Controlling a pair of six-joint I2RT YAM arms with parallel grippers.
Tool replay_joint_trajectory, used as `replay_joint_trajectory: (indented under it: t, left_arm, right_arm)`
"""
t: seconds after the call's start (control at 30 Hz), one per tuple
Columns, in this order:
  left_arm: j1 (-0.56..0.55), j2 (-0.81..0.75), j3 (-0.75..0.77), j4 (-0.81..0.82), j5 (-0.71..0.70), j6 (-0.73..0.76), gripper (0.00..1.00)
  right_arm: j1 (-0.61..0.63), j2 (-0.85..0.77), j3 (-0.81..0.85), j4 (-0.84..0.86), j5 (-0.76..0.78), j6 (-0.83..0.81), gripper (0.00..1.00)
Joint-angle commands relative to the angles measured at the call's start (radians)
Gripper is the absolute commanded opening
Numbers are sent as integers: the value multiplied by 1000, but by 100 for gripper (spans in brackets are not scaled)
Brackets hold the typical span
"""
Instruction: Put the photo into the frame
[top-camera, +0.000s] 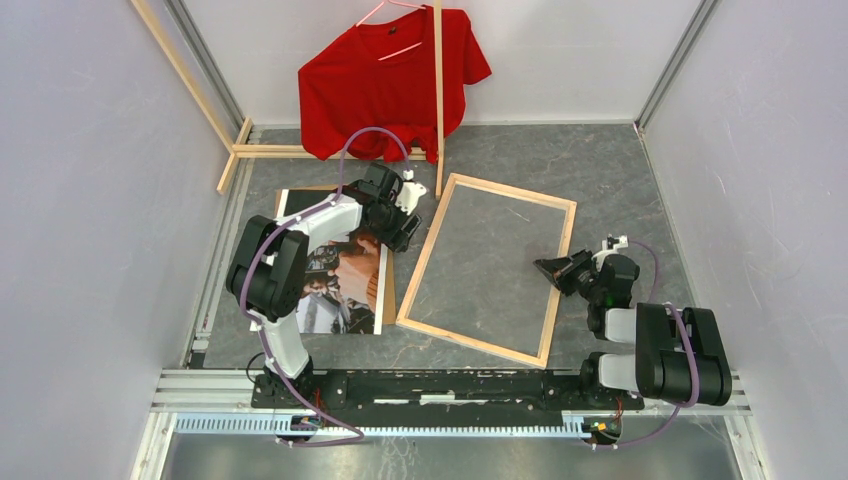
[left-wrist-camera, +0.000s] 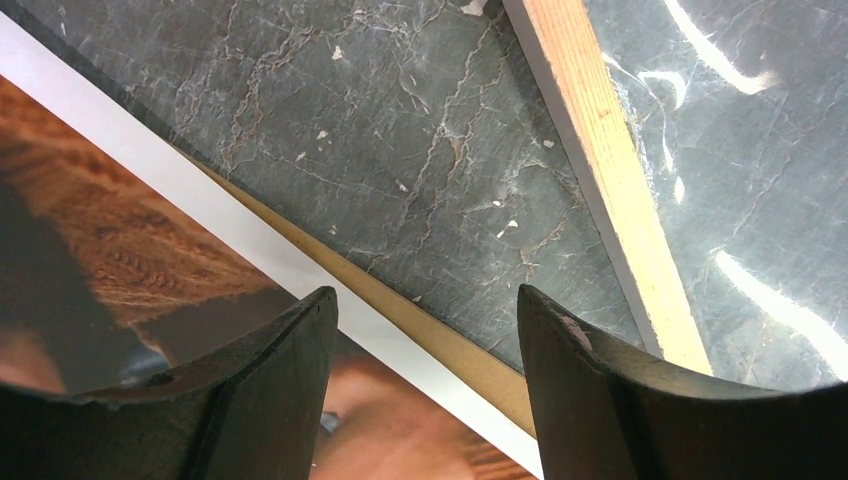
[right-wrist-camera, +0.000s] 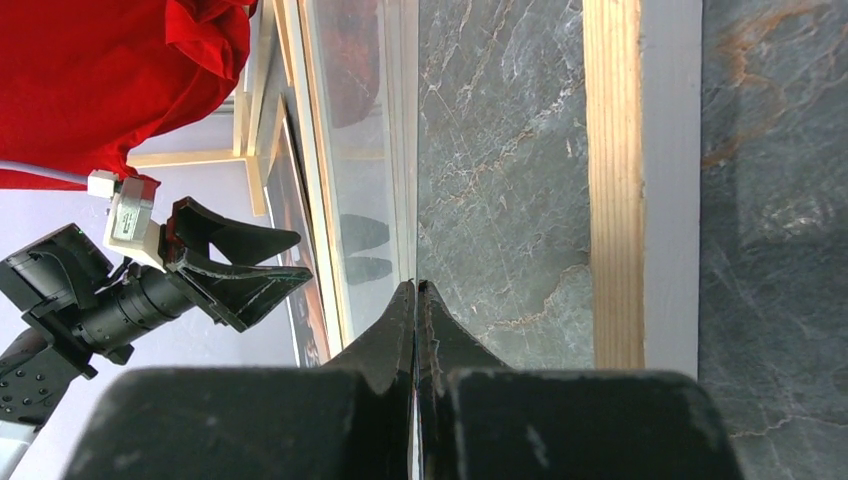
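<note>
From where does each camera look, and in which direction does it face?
Top external: above and behind the robot, facing down on the table; left arm, right arm, the photo and the frame show.
Left wrist: above the photo's edge, facing down; open left pincer shows.
Right wrist: low by the frame, facing across it; shut right pincer shows.
Shared: both wrist views show the frame's wooden rail.

**A:** What sits beyond the left pincer (top-camera: 403, 232)?

**B:** A red T-shirt (top-camera: 385, 85), hanging well behind it against pale wooden rack poles (top-camera: 438, 110).

**A:** And beneath the pincer?

**B:** A dark grey, marble-veined tabletop (top-camera: 600, 170). The edge of a brown cardboard sheet (left-wrist-camera: 450, 350) runs diagonally just below its tips.
</note>
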Motion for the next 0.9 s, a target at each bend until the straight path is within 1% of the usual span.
replay_joint_trajectory:
  t: [0.0, 0.07, 0.27, 0.33, 0.57, 0.63, 0.8, 0.87]
  left_arm:
    - [-12, 7, 2, 31, 0, -25, 72]
    - [-18, 9, -2, 38, 1, -24, 72]
    - [-41, 45, 7, 50, -5, -21, 71]
    - [-43, 55, 15, 54, -5, -20, 71]
    - [-44, 82, 27, 58, -2, -13, 70]
    - [-44, 85, 28, 58, -1, -12, 70]
    - [-49, 95, 25, 58, 6, -5, 69]
    - [-56, 98, 22, 58, 6, -1, 69]
  right_arm:
    - [-5, -6, 36, 55, -18, -39, 0]
    - [-5, -12, 30, 108, -26, -40, 0]
    - [-5, -29, 5, 382, -86, 14, 0]
    - [-4, -31, 8, 432, -102, 25, 0]
    - [6, 29, 13, 543, -130, 73, 0]
    - [12, 60, 10, 550, -130, 85, 0]
    - [38, 142, -32, 670, -113, 167, 0]
    - [47, 157, -33, 677, -108, 175, 0]
